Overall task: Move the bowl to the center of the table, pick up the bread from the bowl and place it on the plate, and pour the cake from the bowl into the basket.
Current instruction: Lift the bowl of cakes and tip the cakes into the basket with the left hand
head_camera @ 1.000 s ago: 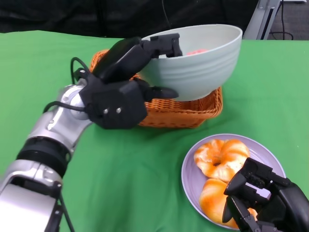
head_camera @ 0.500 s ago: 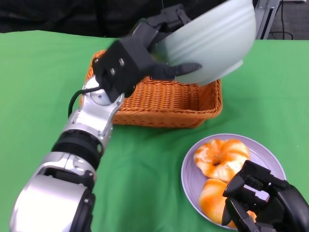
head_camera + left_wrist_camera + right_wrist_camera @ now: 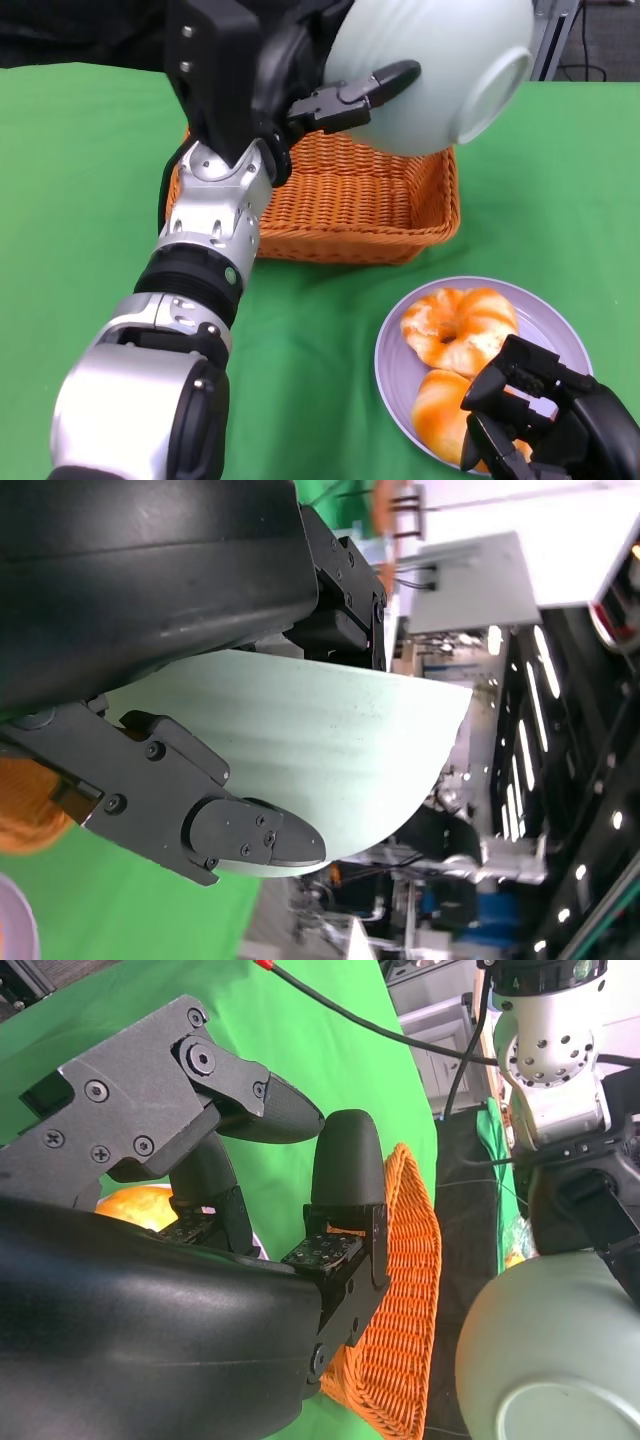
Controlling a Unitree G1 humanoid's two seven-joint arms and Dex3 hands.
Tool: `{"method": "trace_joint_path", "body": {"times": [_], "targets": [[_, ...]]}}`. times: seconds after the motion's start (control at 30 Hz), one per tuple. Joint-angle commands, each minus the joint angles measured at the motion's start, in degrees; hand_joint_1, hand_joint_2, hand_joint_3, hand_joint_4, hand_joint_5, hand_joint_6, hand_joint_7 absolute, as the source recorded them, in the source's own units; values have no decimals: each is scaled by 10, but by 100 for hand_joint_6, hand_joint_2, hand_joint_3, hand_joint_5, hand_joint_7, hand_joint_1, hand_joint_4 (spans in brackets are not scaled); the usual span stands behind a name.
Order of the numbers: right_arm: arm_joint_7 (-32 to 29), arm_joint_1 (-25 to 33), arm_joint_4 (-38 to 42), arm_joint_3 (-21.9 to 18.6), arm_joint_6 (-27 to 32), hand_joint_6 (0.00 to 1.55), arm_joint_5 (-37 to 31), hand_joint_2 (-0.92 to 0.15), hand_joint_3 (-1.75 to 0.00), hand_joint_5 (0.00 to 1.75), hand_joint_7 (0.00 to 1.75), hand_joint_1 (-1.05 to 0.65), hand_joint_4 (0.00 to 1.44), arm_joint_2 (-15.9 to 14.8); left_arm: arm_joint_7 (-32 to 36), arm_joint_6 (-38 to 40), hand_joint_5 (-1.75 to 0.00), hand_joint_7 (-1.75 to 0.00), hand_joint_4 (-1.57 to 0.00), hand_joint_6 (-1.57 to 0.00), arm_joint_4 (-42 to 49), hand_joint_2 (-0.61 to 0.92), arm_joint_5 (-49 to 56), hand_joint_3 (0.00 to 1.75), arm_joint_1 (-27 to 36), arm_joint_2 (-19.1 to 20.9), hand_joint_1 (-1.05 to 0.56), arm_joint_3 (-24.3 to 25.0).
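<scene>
Two breads (image 3: 460, 330) lie on the plate (image 3: 560, 320) at near right; left hand (image 3: 300, 90) grips the bowl (image 3: 440, 70), tipped steeply above the basket (image 3: 350, 205) — pouring step judged under way; cake not visible. Right wrist view: right hand (image 3: 300, 1220) fingers together, empty. Left wrist view: bowl wall clamped. Next — confirm the cake drops, then right the bowl.

bowl (image 3: 430, 75) above basket (image 3: 350, 200) (tipped); plate (image 3: 400, 365) in front
</scene>
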Motion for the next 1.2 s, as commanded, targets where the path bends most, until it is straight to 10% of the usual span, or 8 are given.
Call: {"method": "trace_joint_path", "body": {"times": [0.03,0.27,0.63,1.2], "targets": [[-1,1,2,-5,-6,51,0,-55,-106,175,153,-13,59,-6,-9,39,-175,-162,-75,-58,-12,90,-35,54,-26,-3,-22,25],[-6,2,0,-4,-2,51,-5,-55,-106,175,155,-12,59,-7,2,108,-174,-152,-79,-72,-16,79,-72,79,-23,-9,-16,57],[-1,3,-5,-3,3,50,3,-55,-105,175,155,-14,59,-4,66,254,-172,-139,-76,-76,-12,92,-177,53,-38,-15,-20,152],[-1,5,-4,-4,-6,51,-3,-55,-106,175,154,-11,60,-4,144,361,-175,-170,-75,-52,20,92,-263,50,-58,3,-24,243]]}}
